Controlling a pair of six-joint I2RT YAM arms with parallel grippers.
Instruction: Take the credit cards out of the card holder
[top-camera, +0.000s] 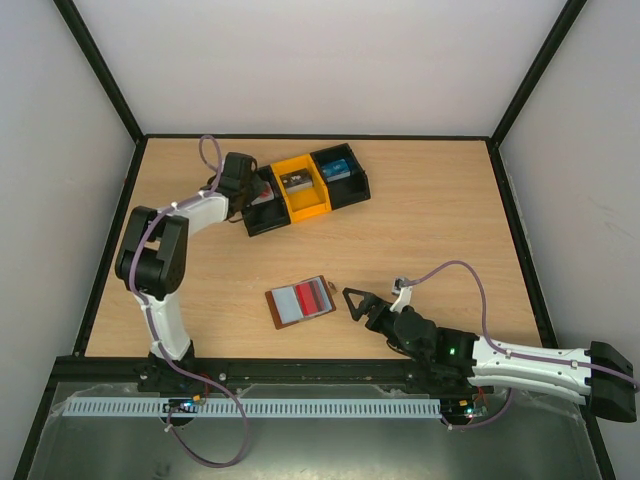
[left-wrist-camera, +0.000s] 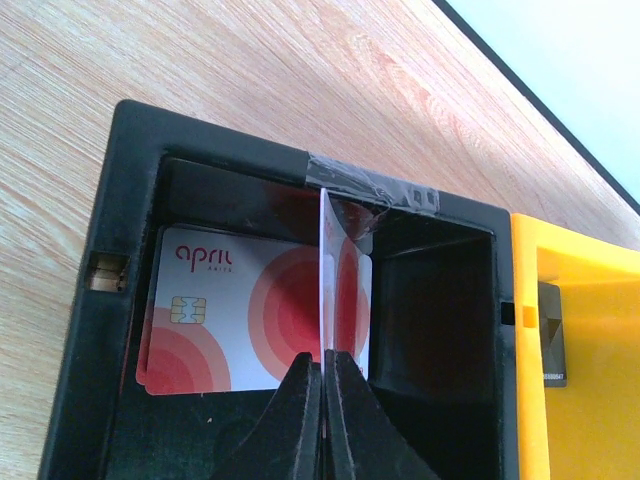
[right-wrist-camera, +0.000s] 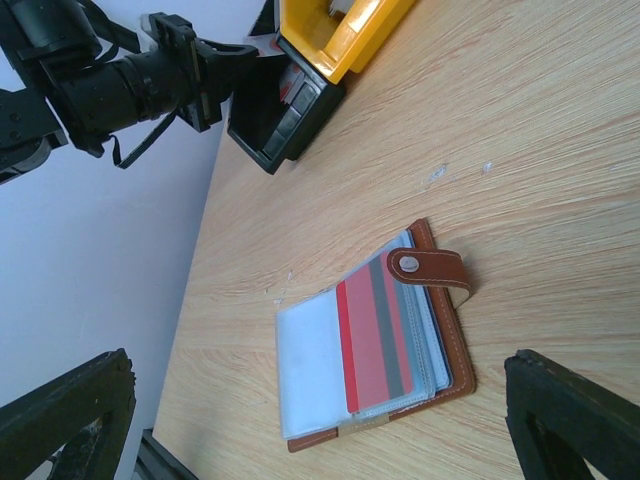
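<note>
The card holder (top-camera: 283, 308), brown and lying open, rests on the table in front of the arms. A red-pink credit card (top-camera: 312, 298) with a grey stripe sits in one of its clear pockets (right-wrist-camera: 375, 340), and its snap tab (right-wrist-camera: 430, 268) stands up. My right gripper (top-camera: 352, 303) hovers just right of the holder, open, its fingers either side of it in the wrist view (right-wrist-camera: 318, 370). My left gripper (left-wrist-camera: 325, 360) is shut on a thin white card (left-wrist-camera: 324, 270) held on edge over the tray's left black compartment (left-wrist-camera: 110, 300). A whitish card with red rings (left-wrist-camera: 230, 320) leans against the wall there.
The black-and-yellow three-part tray (top-camera: 308, 203) stands at the back centre-left, with small items in its yellow (top-camera: 297, 181) and right black (top-camera: 336, 168) compartments. Black frame rails and white walls border the table.
</note>
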